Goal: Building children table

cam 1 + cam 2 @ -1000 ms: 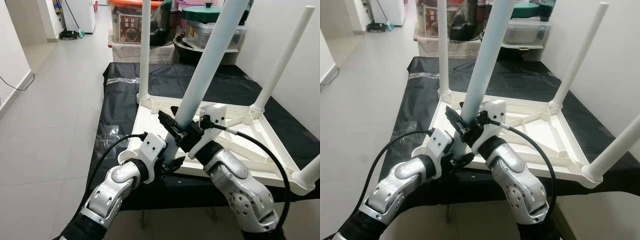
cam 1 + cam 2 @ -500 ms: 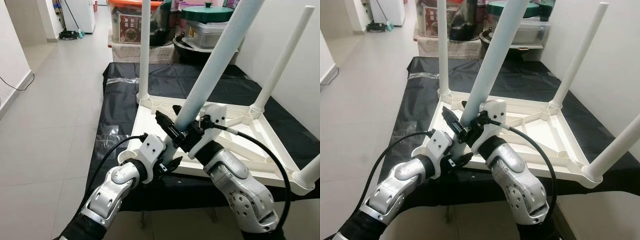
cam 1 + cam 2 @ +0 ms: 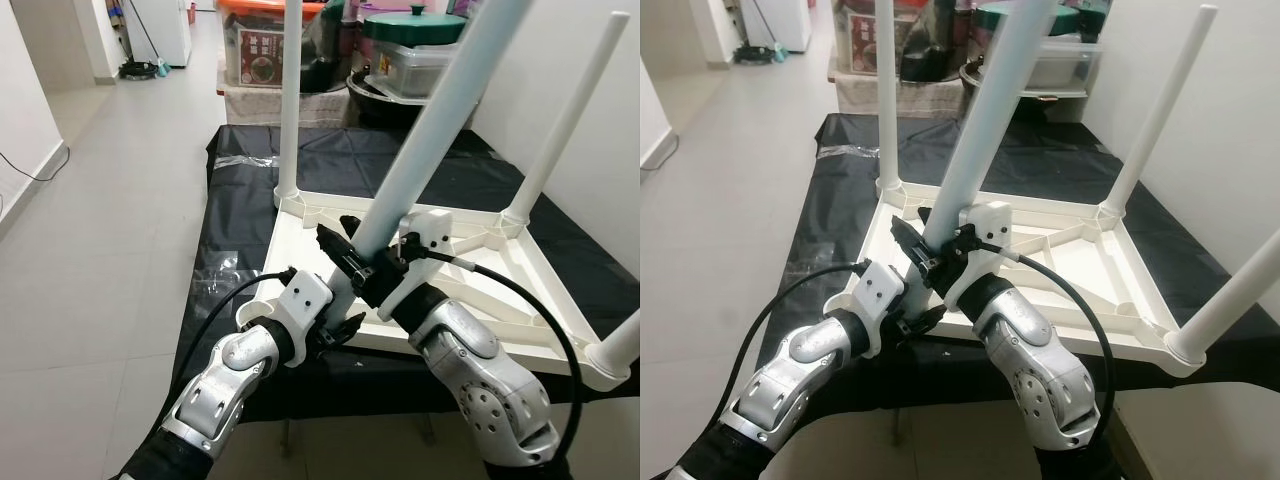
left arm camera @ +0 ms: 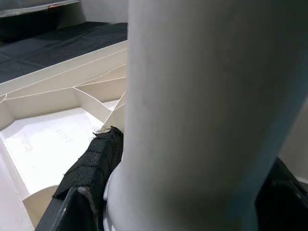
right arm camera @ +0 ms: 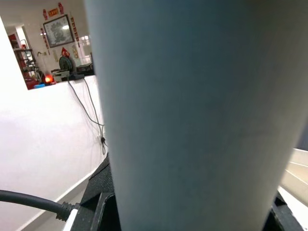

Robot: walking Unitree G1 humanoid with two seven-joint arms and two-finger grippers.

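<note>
Both tools (image 3: pixel 345 262) apparently around leg (image 3: pixel 430 125)

A thick white table leg (image 4: pixel 207 110) stands close to the lens and takes up the middle and right of the frame, running from the top edge to the bottom. At the lower left, one black padded finger (image 4: pixel 89 166) of the left tool (image 4: pixel 183 202) lies against the leg's side; a second dark finger shows at the lower right corner, on the leg's other side, so the leg sits between the two. Behind, on the left half, lies the underside of the white tabletop (image 4: pixel 53 130), with raised ribs dividing it into shallow compartments. A dark sheet (image 4: pixel 43 48) stretches across the upper left beyond the tabletop's rim.
</note>
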